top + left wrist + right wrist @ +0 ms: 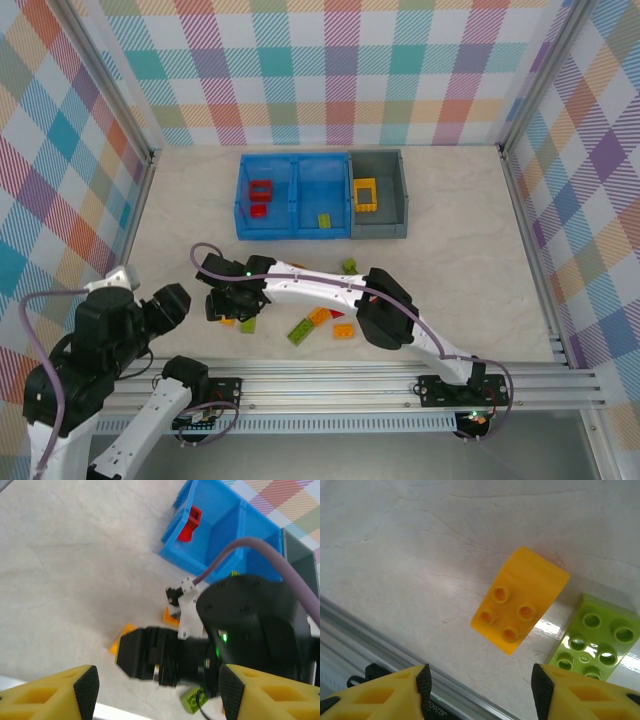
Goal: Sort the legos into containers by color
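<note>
Checked walls (340, 70) enclose a pale marbled table (470, 230), with the blue bin (243, 200) and grey bin (403, 195) side by side toward its far edge. Near the near edge, left of centre, the right gripper (477, 680) hangs nearer, jaws apart and empty. The left gripper (157, 685) stands wide, also empty. The yellow brick (520, 600) lies flat, centred ahead of the right jaws, its long axis slanted to their closing line. A green brick (595, 640) sits just beside it.

green brick (596, 642) cut by frame edge; orange brick (121, 639) partly hidden behind right arm (250, 615)
</note>
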`<move>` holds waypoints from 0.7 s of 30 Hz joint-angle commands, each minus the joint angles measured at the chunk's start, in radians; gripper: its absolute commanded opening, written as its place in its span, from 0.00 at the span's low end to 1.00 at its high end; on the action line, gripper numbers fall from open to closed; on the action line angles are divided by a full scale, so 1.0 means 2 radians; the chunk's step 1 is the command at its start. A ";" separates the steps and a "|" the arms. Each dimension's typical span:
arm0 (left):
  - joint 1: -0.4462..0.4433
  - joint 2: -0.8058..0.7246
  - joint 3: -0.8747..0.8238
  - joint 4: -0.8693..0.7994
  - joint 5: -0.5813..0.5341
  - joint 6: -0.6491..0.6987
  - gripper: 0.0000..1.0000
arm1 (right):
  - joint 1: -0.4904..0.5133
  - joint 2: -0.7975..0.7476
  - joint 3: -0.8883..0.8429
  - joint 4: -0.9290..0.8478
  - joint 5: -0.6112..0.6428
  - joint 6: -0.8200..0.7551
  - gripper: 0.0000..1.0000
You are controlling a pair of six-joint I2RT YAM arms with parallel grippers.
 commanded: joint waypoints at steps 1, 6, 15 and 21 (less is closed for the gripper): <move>0.000 -0.021 -0.002 -0.056 0.017 -0.017 0.66 | -0.002 0.022 0.032 -0.047 -0.005 0.040 0.60; 0.000 -0.025 -0.002 -0.062 0.025 -0.020 0.65 | -0.005 0.042 0.050 -0.054 -0.003 0.061 0.61; 0.000 -0.024 -0.012 -0.050 0.037 -0.020 0.65 | -0.018 0.079 0.086 -0.059 0.000 0.072 0.60; 0.000 -0.025 -0.019 -0.044 0.042 -0.021 0.64 | -0.025 0.103 0.111 -0.072 0.003 0.080 0.58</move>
